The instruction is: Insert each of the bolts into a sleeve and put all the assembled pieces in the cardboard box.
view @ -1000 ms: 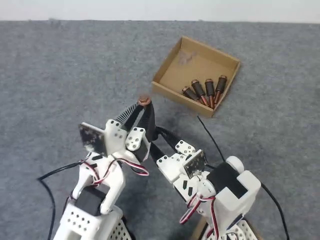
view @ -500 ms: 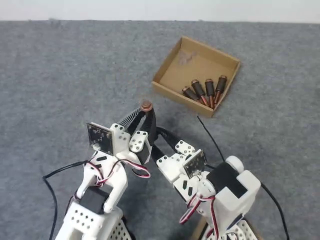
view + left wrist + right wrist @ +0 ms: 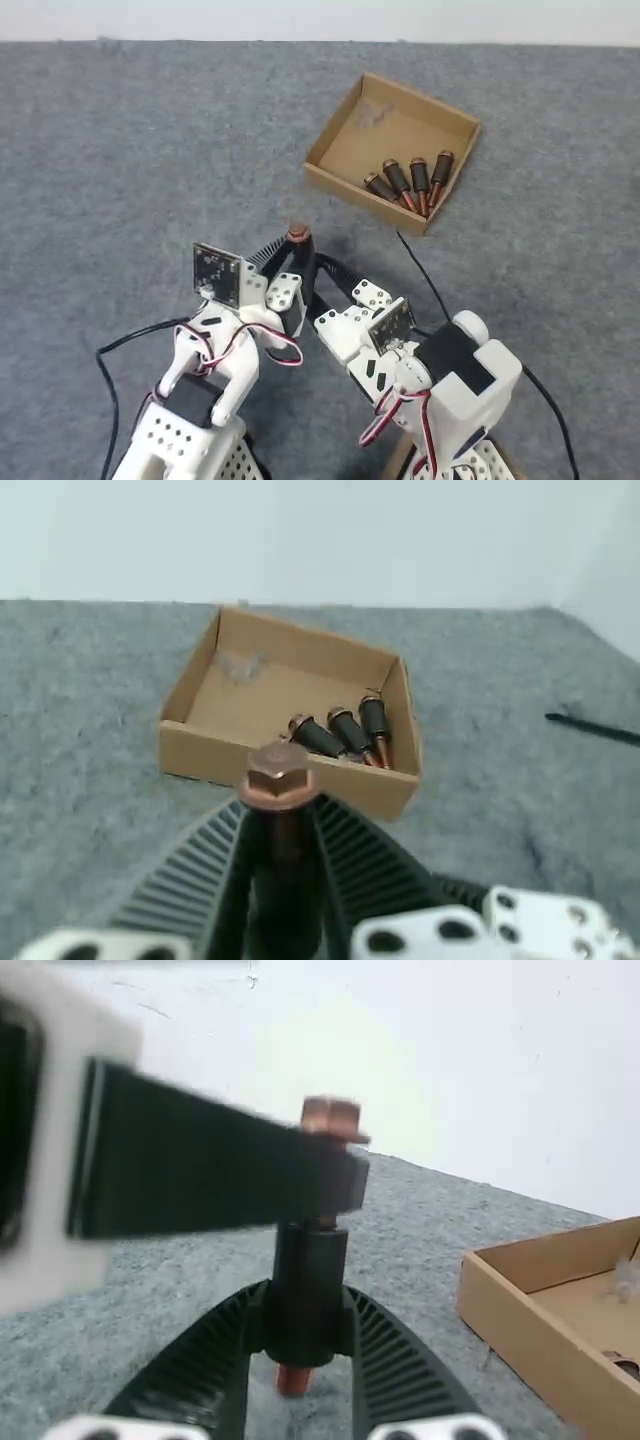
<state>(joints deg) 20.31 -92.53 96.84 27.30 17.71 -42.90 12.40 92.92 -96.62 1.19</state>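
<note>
Bolt (image 3: 277, 778) standing in a black sleeve (image 3: 309, 1285), held by both my grippers.
My left gripper (image 3: 281, 830) clamps the bolt, my right gripper (image 3: 300, 1335) clamps the sleeve, near the cardboard box (image 3: 205, 755).

1. High view: fixed overhead, looking down on the table (image 3: 120, 140) and cardboard box (image 3: 375, 130).
2. Left wrist view: close, level, facing the box.
3. Right wrist view: close, low; box corner shared.

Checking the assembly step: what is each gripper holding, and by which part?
The left gripper clamps the bolt on its shank just under the hex head; the right gripper grips the black sleeve around its lower half.
</note>
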